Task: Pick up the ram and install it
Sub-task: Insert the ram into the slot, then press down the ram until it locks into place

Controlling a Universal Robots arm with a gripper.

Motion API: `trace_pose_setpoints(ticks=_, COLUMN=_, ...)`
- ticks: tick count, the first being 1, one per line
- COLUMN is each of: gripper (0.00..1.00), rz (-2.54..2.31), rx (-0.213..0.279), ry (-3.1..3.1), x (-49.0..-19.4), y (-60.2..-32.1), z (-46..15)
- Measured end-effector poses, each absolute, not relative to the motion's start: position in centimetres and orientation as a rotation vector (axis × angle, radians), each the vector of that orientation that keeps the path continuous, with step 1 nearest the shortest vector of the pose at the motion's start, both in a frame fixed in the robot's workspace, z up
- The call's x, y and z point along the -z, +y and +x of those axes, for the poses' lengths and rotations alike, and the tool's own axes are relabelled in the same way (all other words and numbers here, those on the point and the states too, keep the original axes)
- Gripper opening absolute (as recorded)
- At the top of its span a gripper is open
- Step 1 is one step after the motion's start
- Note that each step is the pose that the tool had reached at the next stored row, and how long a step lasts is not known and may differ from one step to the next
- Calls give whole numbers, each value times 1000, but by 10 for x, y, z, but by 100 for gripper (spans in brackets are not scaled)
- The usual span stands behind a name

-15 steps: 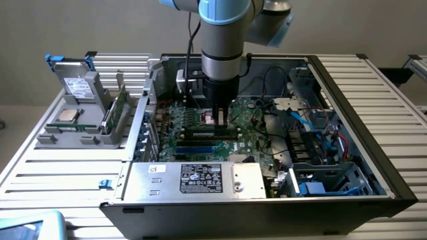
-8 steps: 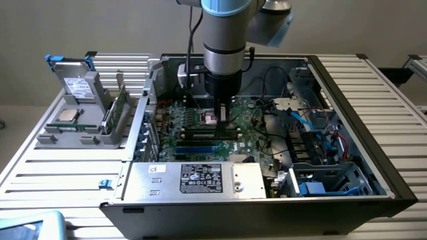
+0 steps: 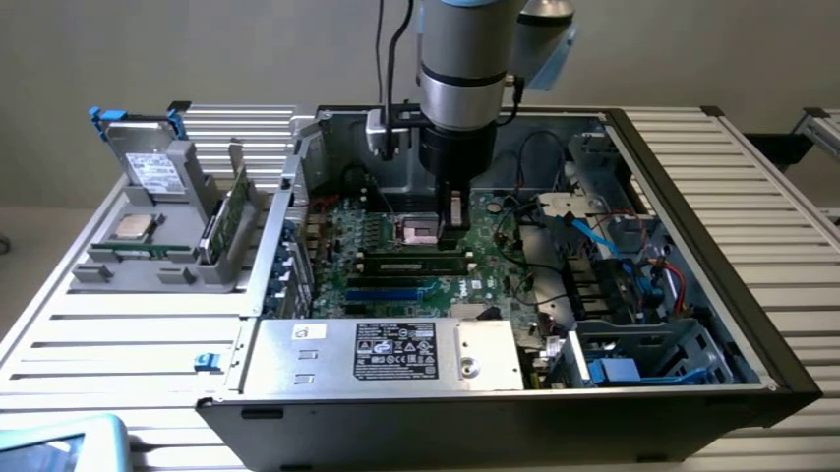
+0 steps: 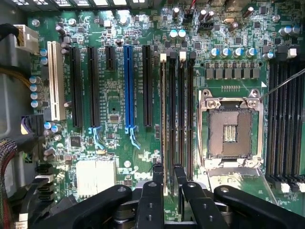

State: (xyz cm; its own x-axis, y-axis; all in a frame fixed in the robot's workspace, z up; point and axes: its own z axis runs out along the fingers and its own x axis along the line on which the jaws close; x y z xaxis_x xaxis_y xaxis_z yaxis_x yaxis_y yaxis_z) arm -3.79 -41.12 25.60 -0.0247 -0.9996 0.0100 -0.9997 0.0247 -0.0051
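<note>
Gripper fingers sit nearest the wrist camera, slightly parted, astride the top edge of the ram, which stands in a slot beside the CPU socket beyond. Grip looks loosened, not clamped. Judgement: press straight down, evenly, until both end latches close.

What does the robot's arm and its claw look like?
The arm is a fat round tube, shiny silver with a pale blue cap near the top and a black part lower down. A black cable runs along it to a small grey box. The claw is black, with slim fingers joined by chunky links with little round bolts.
</note>
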Motion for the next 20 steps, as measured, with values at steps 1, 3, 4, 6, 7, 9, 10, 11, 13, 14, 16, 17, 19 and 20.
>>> trace_pose_setpoints(ticks=1, gripper=23, rz=2191, rx=-17, ry=-2246, x=-256, y=-411, z=-38)
trace_pose_setpoints(ticks=3, gripper=23, rz=2191, rx=-16, ry=-2246, x=-256, y=-411, z=-38)
trace_pose_setpoints(ticks=4, gripper=23, rz=2191, rx=-16, ry=-2246, x=-256, y=-411, z=-38)
trace_pose_setpoints(ticks=6, gripper=23, rz=2191, rx=-16, ry=-2246, x=-256, y=-411, z=-38)
trace_pose_setpoints(ticks=7, gripper=23, rz=2191, rx=-16, ry=-2245, x=-256, y=-411, z=-38)
trace_pose_setpoints(ticks=9, gripper=23, rz=2191, rx=-16, ry=-2245, x=-256, y=-411, z=-38)
trace_pose_setpoints(ticks=10, gripper=23, rz=2191, rx=-16, ry=-2245, x=-256, y=-411, z=-38)
trace_pose_setpoints(ticks=11, gripper=23, rz=2191, rx=-15, ry=-2245, x=-256, y=-411, z=-38)
trace_pose_setpoints(ticks=13, gripper=21, rz=2190, rx=-15, ry=-2245, x=-256, y=-411, z=-38)
trace_pose_setpoints(ticks=14, gripper=14, rz=2190, rx=-15, ry=-2245, x=-256, y=-411, z=-38)
trace_pose_setpoints(ticks=16, gripper=11, rz=2190, rx=-15, ry=-2245, x=-255, y=-411, z=-38)
trace_pose_setpoints(ticks=17, gripper=11, rz=2190, rx=-15, ry=-2245, x=-254, y=-411, z=-38)
trace_pose_setpoints(ticks=19, gripper=11, rz=2190, rx=-15, ry=-2245, x=-250, y=-411, z=-38)
trace_pose_setpoints(ticks=20, gripper=11, rz=2190, rx=-15, ry=-2245, x=-248, y=-411, z=-38)
